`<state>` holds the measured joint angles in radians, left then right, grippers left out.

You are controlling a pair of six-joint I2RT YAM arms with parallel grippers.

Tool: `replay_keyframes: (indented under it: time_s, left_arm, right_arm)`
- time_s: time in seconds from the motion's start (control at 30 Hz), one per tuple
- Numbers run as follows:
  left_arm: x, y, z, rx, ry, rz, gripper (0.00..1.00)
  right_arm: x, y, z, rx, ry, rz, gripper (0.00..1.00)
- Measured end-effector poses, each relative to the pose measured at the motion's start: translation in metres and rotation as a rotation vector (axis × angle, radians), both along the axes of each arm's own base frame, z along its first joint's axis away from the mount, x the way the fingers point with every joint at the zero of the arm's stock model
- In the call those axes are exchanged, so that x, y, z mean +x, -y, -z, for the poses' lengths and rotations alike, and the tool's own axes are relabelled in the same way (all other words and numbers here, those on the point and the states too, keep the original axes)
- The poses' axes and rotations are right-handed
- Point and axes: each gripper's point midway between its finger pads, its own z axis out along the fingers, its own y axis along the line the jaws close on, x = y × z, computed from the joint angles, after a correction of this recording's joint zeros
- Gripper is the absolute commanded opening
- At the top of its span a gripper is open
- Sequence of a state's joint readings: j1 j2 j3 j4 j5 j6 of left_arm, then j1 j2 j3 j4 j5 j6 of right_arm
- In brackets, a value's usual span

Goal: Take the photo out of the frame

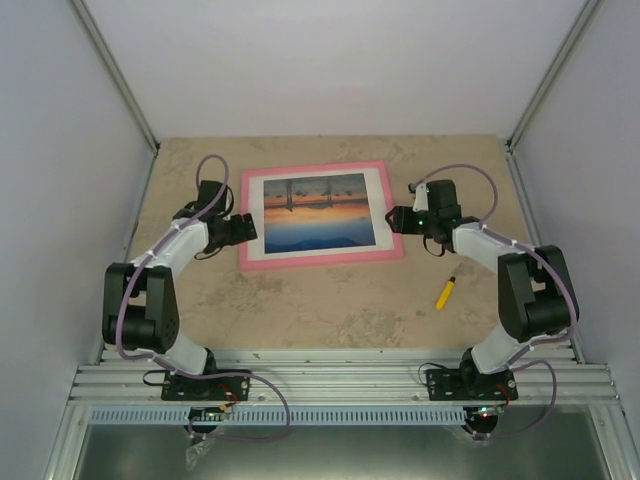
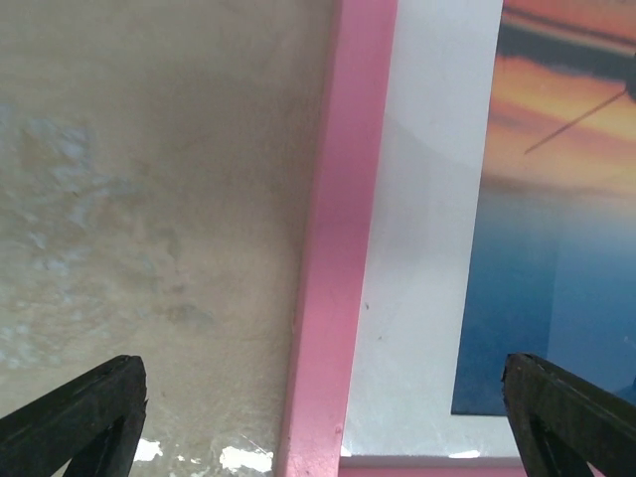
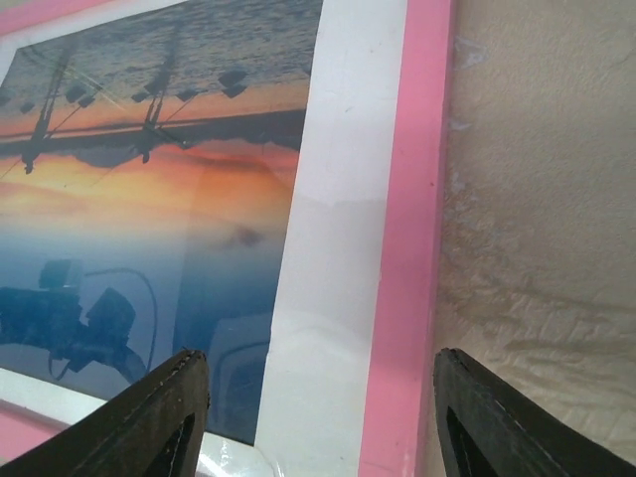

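Note:
The pink frame (image 1: 320,259) lies flat, face up, at the middle back of the table. The sunset photo (image 1: 315,213) sits inside it behind a white mat. My left gripper (image 1: 247,229) is open at the frame's left edge, its fingers straddling the pink rail (image 2: 333,298); the photo (image 2: 542,248) is to the right there. My right gripper (image 1: 396,220) is open at the frame's right edge, its fingers either side of the rail (image 3: 412,268) and mat, with the photo (image 3: 149,189) to the left. Neither gripper holds anything.
A yellow marker (image 1: 445,292) lies on the table to the right of the frame, near my right arm. White walls stand close on the left, right and back. The aluminium rail with both arm bases runs along the near edge.

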<state>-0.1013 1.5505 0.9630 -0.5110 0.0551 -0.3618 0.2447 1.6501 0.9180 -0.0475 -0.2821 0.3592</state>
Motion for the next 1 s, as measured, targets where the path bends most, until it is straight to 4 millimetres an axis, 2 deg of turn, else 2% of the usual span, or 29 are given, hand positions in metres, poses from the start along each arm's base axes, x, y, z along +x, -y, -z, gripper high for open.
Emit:
replay_keyframes:
  time_s: [0.17, 0.37, 0.5, 0.57, 0.8, 1.0]
  left_arm:
    - [0.011, -0.006, -0.015, 0.031, 0.041, -0.015, 1.0]
    - [0.011, -0.009, -0.016, 0.055, 0.038, -0.02, 1.0]
    - [0.018, -0.009, -0.009, 0.057, 0.014, -0.019, 0.98]
    - [0.02, -0.007, -0.002, 0.052, -0.007, -0.013, 0.85]
    - [0.021, -0.004, 0.02, 0.049, -0.082, 0.008, 0.68]
    - [0.022, 0.003, 0.034, 0.023, -0.131, 0.032, 0.48]
  right_arm:
    - [-0.007, 0.002, -0.01, -0.049, 0.036, -0.021, 0.68]
    - [-0.021, -0.018, -0.024, -0.107, 0.097, -0.104, 0.68]
    - [-0.031, -0.028, -0.025, -0.124, 0.108, -0.146, 0.68]
    - [-0.035, -0.033, -0.024, -0.131, 0.109, -0.165, 0.69]
    - [-0.047, -0.056, -0.023, -0.157, 0.129, -0.247, 0.69]
    - [-0.058, -0.072, -0.021, -0.179, 0.144, -0.309, 0.69]
